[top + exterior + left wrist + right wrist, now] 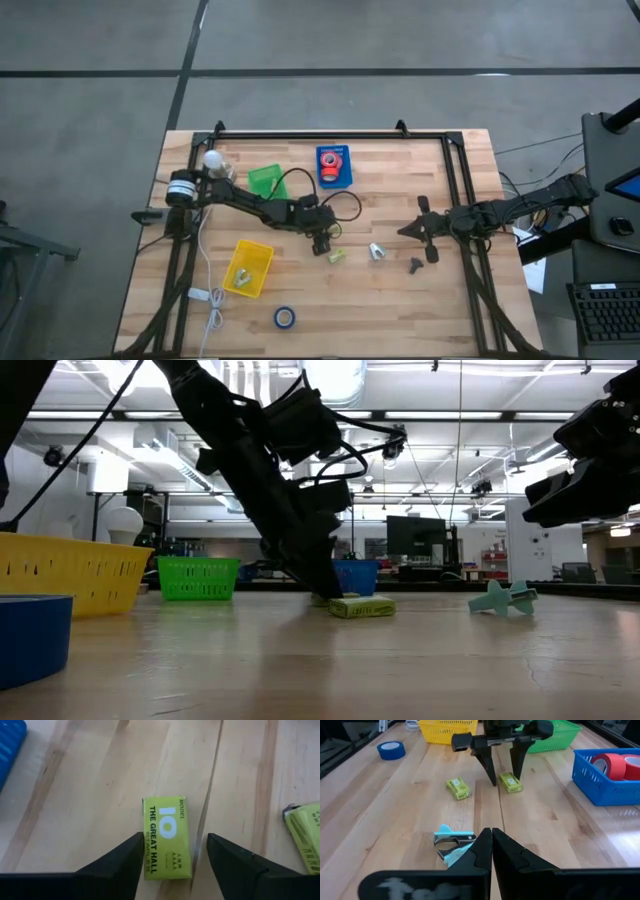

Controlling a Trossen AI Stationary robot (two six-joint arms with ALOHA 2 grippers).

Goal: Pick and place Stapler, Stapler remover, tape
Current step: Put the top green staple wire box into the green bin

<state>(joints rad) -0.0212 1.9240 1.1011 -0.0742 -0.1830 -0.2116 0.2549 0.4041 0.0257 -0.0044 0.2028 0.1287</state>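
The left gripper point(172, 857) fills the bottom of its wrist view, fingers spread either side of a green staple box point(166, 837) — straddling it, probably to close on it next. In the high view that gripper point(322, 243) sits at table centre, with a second green box point(336, 256) just beside it; red tape point(331, 163) lies in the blue bin point(334, 181) at upper centre, a blue tape roll point(285, 318) at the bottom. The right wrist view shows the right gripper point(492, 846) pressed together, empty, waiting near the light-blue staple remover point(451, 841). The low view shows the yellow bin point(70, 568) at left.
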